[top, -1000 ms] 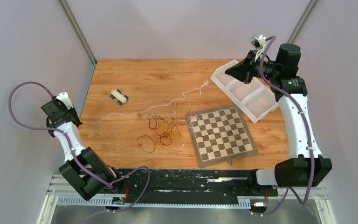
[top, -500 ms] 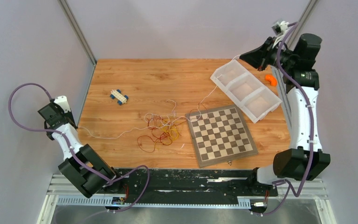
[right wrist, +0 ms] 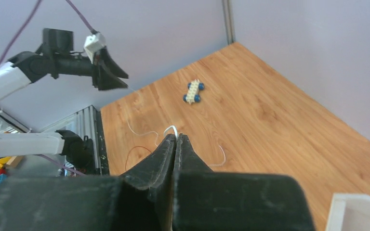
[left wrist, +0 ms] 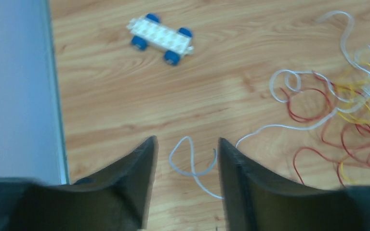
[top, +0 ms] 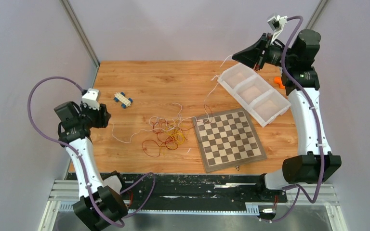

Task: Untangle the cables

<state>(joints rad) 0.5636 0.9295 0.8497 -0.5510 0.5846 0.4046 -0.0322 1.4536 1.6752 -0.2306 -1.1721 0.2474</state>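
Note:
The cables lie as a tangle (top: 166, 136) of thin red, yellow-orange and white wires in the middle of the wooden table, left of the chessboard. My right gripper (top: 235, 56) is raised above the far end of the white tray, shut on a white cable (right wrist: 171, 127) that hangs from its tip down to the tangle. My left gripper (left wrist: 186, 140) hovers low over the table's left side, open. The white cable's loose end (left wrist: 193, 172) lies curled on the wood between its fingers, touching neither. Red and yellow loops (left wrist: 351, 113) lie to its right.
A chessboard (top: 229, 139) lies right of the tangle. A white compartment tray (top: 255, 94) stands behind it, with an orange piece (top: 279, 82) beyond. A small white toy car (top: 123, 99) with blue wheels sits at the far left. Grey walls close in both sides.
My left gripper has opened and let go of the white cable's end, which now lies slack on the table. The left arm has swung inward over the table. The right gripper rose a little, still shut.

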